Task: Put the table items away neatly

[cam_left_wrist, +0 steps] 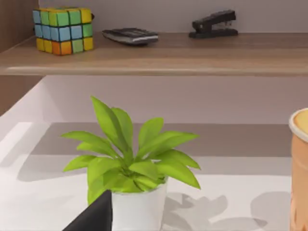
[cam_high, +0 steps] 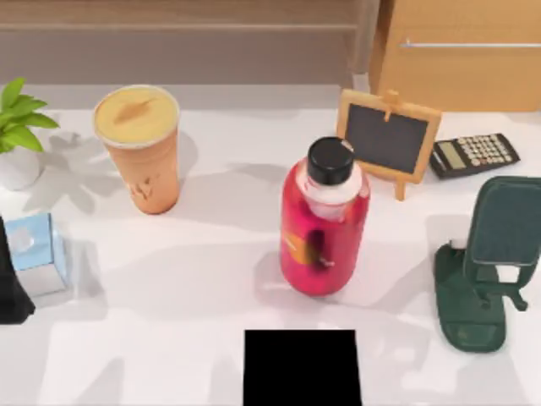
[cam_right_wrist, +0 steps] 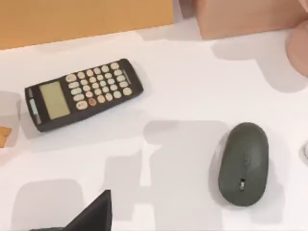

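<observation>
A white table [cam_high: 211, 279] is seen from above, with tidying judged barely begun, since nothing appears put away. A tall orange cup [cam_high: 139, 148] with a yellowish top stands upright at ten o'clock, near a potted plant [cam_high: 17, 127] at nine o'clock. A small box with a pale blue top stands at the left edge, a dark shape beside it. A red bottle [cam_high: 324, 224] stands at centre, a dark green stand [cam_high: 482, 271] at three o'clock. In the right wrist view a grey oval mouse [cam_right_wrist: 243, 163] lies flat near a calculator [cam_right_wrist: 82, 94]. Whether either gripper's fingers are apart cannot be told.
</observation>
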Robot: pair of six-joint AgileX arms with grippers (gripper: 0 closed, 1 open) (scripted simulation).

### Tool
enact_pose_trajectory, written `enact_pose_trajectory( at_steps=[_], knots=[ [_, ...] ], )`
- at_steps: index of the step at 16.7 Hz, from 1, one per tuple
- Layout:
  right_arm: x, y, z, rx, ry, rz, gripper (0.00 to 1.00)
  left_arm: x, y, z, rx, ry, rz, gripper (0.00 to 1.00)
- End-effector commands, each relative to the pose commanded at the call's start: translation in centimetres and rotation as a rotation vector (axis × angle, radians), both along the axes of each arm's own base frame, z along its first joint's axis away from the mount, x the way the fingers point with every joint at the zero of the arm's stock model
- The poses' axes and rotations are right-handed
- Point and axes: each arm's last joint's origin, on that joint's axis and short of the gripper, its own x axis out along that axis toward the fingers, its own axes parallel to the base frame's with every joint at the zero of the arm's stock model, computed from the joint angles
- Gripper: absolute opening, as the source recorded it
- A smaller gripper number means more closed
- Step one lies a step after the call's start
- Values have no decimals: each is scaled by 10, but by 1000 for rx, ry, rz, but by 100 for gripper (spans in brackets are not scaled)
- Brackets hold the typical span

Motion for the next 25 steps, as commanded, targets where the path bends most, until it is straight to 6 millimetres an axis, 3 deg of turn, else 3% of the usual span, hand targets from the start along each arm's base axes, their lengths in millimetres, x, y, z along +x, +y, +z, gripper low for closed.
enact_pose_trajectory(
  at_steps=[2, 5, 8, 11, 15, 21, 25],
  knots=[
    [38, -8, 8, 32, 166, -36, 100, 0, 0, 0, 0, 0, 0, 100],
    [97, -22, 3, 81, 406, -91, 100, 0, 0, 0, 0, 0, 0, 100],
    [150, -38, -19, 125, 616, -142, 100, 0, 0, 0, 0, 0, 0, 100],
    [186, -51, -48, 159, 776, -182, 100, 0, 0, 0, 0, 0, 0, 100],
    [207, -61, -70, 183, 885, -211, 100, 0, 0, 0, 0, 0, 0, 100],
    [209, -59, -73, 183, 893, -208, 100, 0, 0, 0, 0, 0, 0, 100],
    [211, -61, -106, 185, 892, -213, 100, 0, 0, 0, 0, 0, 0, 100]
  ],
)
